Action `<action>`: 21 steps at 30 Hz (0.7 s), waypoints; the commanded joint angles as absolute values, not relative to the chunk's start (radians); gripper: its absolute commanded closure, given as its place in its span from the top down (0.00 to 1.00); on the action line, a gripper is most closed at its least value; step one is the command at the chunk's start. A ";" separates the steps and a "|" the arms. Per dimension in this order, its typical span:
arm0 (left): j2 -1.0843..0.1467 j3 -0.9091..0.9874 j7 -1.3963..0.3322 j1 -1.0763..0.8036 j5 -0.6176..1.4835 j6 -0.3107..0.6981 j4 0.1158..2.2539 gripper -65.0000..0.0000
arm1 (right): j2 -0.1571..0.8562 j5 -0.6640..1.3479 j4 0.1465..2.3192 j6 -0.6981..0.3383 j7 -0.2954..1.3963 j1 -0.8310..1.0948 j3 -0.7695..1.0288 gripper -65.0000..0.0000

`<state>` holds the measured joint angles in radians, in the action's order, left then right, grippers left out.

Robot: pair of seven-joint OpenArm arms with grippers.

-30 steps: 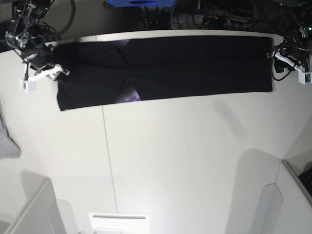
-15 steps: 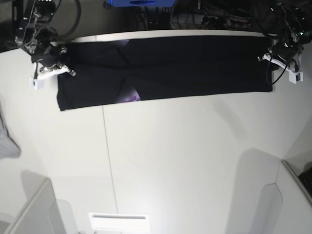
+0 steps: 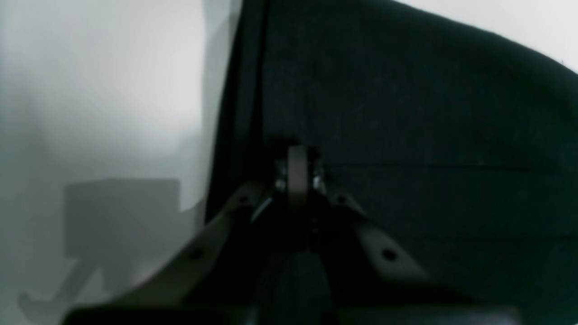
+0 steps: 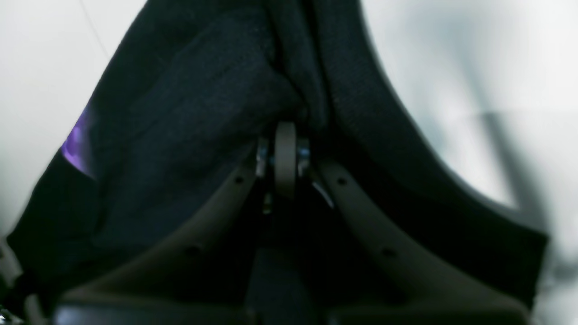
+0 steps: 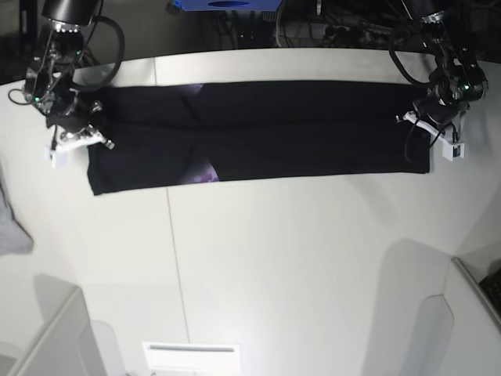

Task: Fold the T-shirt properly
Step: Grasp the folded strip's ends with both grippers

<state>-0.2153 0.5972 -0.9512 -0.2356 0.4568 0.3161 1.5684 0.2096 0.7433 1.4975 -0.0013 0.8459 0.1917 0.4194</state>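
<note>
The black T-shirt (image 5: 297, 125) lies as a long folded band across the far part of the white table (image 5: 297, 258). A patch of purple print (image 5: 205, 174) shows at its front edge. My left gripper (image 5: 427, 127) is shut on the band's right end; in the left wrist view its closed tips (image 3: 295, 174) pinch black cloth (image 3: 429, 113). My right gripper (image 5: 78, 139) is shut on the band's left end; in the right wrist view its closed tips (image 4: 285, 155) bite bunched black cloth (image 4: 203, 90), with purple print (image 4: 74, 140) at the left.
A light grey cloth (image 5: 9, 227) lies at the table's left edge. Grey bins stand at the front left (image 5: 47, 337) and front right (image 5: 470, 313). Cables and a blue object (image 5: 223, 5) sit behind the table's far edge.
Both grippers have moved toward the table's front and inward, dragging the shirt band's ends with them. The band now lies further from the far edge.
</note>
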 commanded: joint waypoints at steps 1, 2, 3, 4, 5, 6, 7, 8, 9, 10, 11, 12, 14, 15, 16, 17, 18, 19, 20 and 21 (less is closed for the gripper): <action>-0.223 0.599 -0.966 -0.225 0.424 0.308 1.569 0.00 | 0.219 0.668 1.489 0.012 0.846 0.177 0.424 0.00; -0.223 0.599 -0.966 -0.209 0.418 0.308 1.569 0.00 | 0.217 0.636 1.478 0.012 0.846 0.159 0.423 0.00; -0.223 0.599 -0.966 -0.199 0.412 0.308 1.569 0.00 | 0.217 0.615 1.468 0.012 0.846 0.143 0.423 0.00; -0.223 0.599 -0.966 -0.186 0.406 0.308 1.569 0.00 | 0.216 0.599 1.460 0.012 0.846 0.128 0.423 0.00; -0.223 0.599 -0.966 -0.171 0.395 0.308 1.569 0.00 | 0.216 0.591 1.452 0.012 0.846 0.114 0.423 0.00; -0.222 0.599 -0.967 -0.156 0.381 0.308 1.567 0.00 | 0.216 0.590 1.446 0.012 0.846 0.101 0.423 0.00; -0.222 0.599 -0.967 -0.143 0.371 0.308 1.567 0.00 | 0.216 0.590 1.445 0.012 0.846 0.091 0.421 0.00; -0.222 0.599 -0.980 -0.136 0.366 0.308 1.569 0.00 | 0.216 0.590 1.448 0.012 0.848 0.088 0.421 0.00; -0.222 0.599 -1.007 -0.125 0.366 0.308 1.575 0.00 | 0.216 0.591 1.455 0.012 0.852 0.087 0.421 0.00; -0.223 0.605 -1.044 -0.116 0.369 0.308 1.581 0.00 | 0.216 0.591 1.477 0.012 0.854 0.088 0.421 0.00; -0.225 0.608 -1.066 -0.110 0.371 0.309 1.592 0.00 | 0.214 0.591 1.509 0.012 0.854 0.097 0.421 0.00; -0.226 0.610 -1.076 -0.110 0.371 0.311 1.609 0.00 | 0.208 0.591 1.547 0.012 0.855 0.104 0.421 0.00; -0.226 0.611 -1.079 -0.117 0.371 0.312 1.659 0.00 | 0.185 0.591 1.618 0.012 0.855 0.125 0.421 0.00; -0.226 0.619 -1.084 -0.119 0.371 0.312 1.690 0.00 | 0.180 0.591 1.658 0.012 0.855 0.134 0.421 0.00; -0.223 0.639 -1.087 -0.119 0.371 0.312 1.721 0.00 | 0.174 0.591 1.692 0.012 0.855 0.142 0.421 0.00; -0.222 0.662 -1.096 -0.119 0.371 0.314 1.756 0.00 | 0.170 0.591 1.728 0.012 0.855 0.150 0.421 0.00; -0.220 0.685 -1.118 -0.120 0.371 0.314 1.793 0.00 | 0.163 0.591 1.765 0.012 0.855 0.156 0.420 0.00; -0.220 0.707 -1.141 -0.120 0.374 0.315 1.827 0.00 | 0.160 0.591 1.801 0.012 0.855 0.165 0.420 0.00; -0.220 0.725 -1.158 -0.120 0.386 0.317 1.851 0.00 | 0.156 0.591 1.833 0.012 0.855 0.174 0.420 0.00; -0.222 0.754 -1.179 -0.120 0.420 0.335 1.874 0.00 | 0.151 0.591 1.871 0.010 0.855 0.185 0.420 0.00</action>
<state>-0.2077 0.7536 -1.1839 -0.1276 0.4061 0.3290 1.8568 0.1440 0.5827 1.8545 0.0158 0.8719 0.1886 0.4149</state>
